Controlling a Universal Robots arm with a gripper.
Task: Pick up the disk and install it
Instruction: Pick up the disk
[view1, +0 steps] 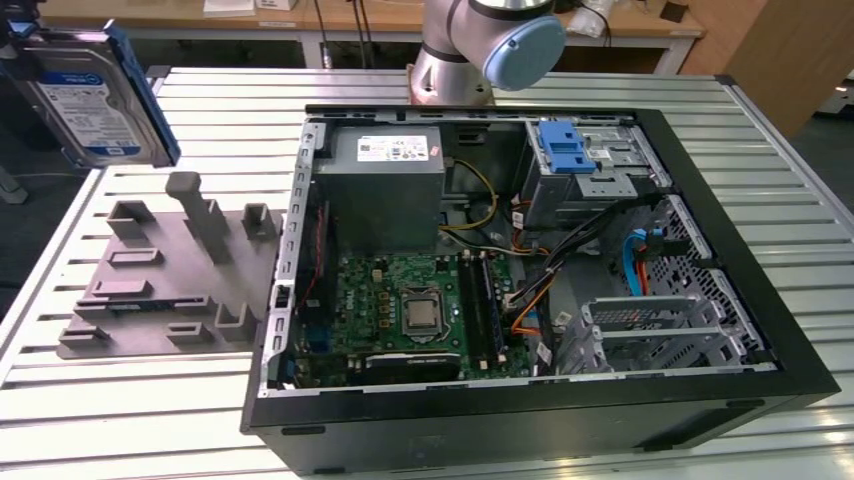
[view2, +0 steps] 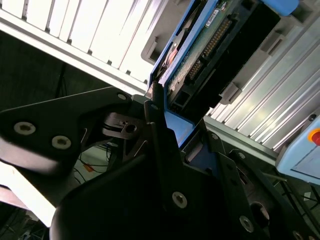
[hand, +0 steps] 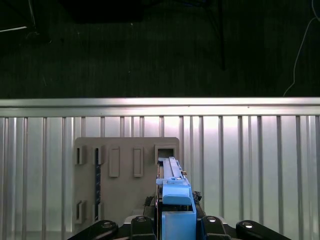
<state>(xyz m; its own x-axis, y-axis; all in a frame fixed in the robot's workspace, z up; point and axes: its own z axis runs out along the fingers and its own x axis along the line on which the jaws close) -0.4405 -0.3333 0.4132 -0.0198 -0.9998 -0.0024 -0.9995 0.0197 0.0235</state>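
Sitting on the ribbed silver metal bench (view1: 120, 410) is a big black computer case (view1: 534, 415), lying open with its green board (view1: 394, 300) (and lots of wires (view1: 567, 245)) showing. Just beside it, on the exterior view's left, lies a flat grey plastic holder (view1: 134, 285) with slots and pegs. The flat silver-grey metal disk (view1: 83, 95), with a white-and-blue label and blue side rails, is up in the air at the exterior view's far left, well apart from the case. In the second wrist view, the black claw (view2: 175, 115) is closed tight on the disk.
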